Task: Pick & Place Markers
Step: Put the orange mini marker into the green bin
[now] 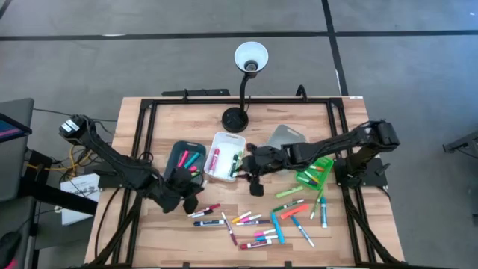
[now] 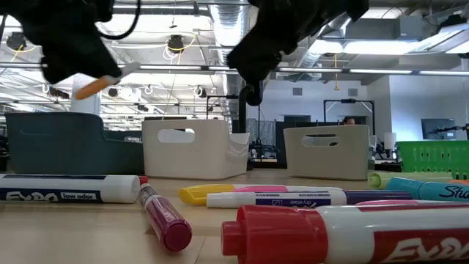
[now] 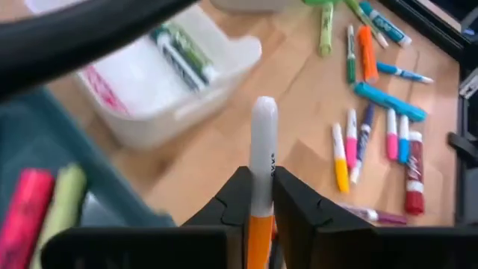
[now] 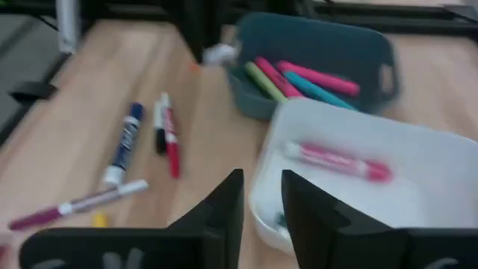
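Left hand (image 3: 258, 213) grips an orange-capped marker (image 3: 261, 142), barrel pointing ahead, teal bin (image 1: 183, 159) just beside it; right hand (image 4: 261, 198), fingers parted and empty, hovers over the white bin (image 4: 388, 175).

Between the black fingers (image 3: 295, 205) of the left gripper (image 3: 258, 205) sits a white-barrelled marker (image 3: 261, 157) with an orange end. Beyond the right gripper's (image 4: 261, 202) black fingers (image 4: 224, 205), a white bin (image 4: 418, 164) holds a pink marker (image 4: 336, 161); the teal bin (image 4: 314, 37) behind it holds pink, green and teal ones. The tabletop (image 4: 82, 112) is light wood.
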{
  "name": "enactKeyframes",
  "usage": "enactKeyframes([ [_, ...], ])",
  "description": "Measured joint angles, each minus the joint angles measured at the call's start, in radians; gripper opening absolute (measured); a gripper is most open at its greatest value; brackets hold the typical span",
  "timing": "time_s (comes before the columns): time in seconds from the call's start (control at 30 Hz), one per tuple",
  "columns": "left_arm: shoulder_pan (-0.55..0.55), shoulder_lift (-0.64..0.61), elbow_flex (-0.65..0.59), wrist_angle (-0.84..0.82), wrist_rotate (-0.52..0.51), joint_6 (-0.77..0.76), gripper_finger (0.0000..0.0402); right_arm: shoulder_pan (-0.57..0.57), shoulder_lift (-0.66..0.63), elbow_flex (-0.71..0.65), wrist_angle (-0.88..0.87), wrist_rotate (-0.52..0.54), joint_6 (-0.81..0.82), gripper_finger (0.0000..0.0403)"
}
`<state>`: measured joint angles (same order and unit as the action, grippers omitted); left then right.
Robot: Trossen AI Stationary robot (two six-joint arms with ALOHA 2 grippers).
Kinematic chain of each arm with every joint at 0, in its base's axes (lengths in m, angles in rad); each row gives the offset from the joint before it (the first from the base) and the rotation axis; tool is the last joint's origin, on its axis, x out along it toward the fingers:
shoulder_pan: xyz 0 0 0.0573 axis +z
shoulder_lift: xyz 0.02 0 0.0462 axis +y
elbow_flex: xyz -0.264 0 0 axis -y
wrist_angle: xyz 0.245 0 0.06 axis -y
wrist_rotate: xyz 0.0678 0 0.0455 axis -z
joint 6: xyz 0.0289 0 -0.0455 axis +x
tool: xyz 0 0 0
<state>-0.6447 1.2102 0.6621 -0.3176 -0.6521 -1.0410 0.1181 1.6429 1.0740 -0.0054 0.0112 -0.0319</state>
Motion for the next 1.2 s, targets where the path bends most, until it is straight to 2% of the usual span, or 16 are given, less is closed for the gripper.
enactKeyframes([
  [0.1, 0.043, 0.0, 0.0, 0.039, -0.002, 0.105, 0.0044, -0.005, 0.067, 0.0, 0.131, -0.082, 0.005, 0.0116],
  [0.23, 0.093, 0.0, 0.0, 0.135, -0.001, 0.317, 0.0047, -0.019, 0.134, 0.012, 0.271, -0.091, 0.016, 0.0157],
  [0.37, 0.133, 0.0, 0.0, 0.215, -0.002, 0.523, 0.0048, -0.043, 0.159, 0.049, 0.303, -0.1, 0.064, 0.0184],
  [0.47, 0.16, 0.0, 0.0, 0.233, 0.0, 0.589, 0.0048, -0.051, 0.162, 0.058, 0.309, -0.114, 0.058, 0.019],
  [0.87, 0.24, 0.002, -0.002, 0.312, 0.011, 0.749, 0.0049, -0.049, 0.162, 0.06, 0.359, -0.115, 0.058, 0.0161],
  [1.07, 0.244, 0.002, -0.002, 0.321, 0.023, 0.757, 0.0049, -0.051, 0.162, 0.06, 0.381, -0.115, 0.058, 0.0137],
  [1.2, 0.244, 0.002, -0.003, 0.324, 0.024, 0.757, 0.0049, -0.051, 0.162, 0.06, 0.384, -0.113, 0.058, 0.0107],
])
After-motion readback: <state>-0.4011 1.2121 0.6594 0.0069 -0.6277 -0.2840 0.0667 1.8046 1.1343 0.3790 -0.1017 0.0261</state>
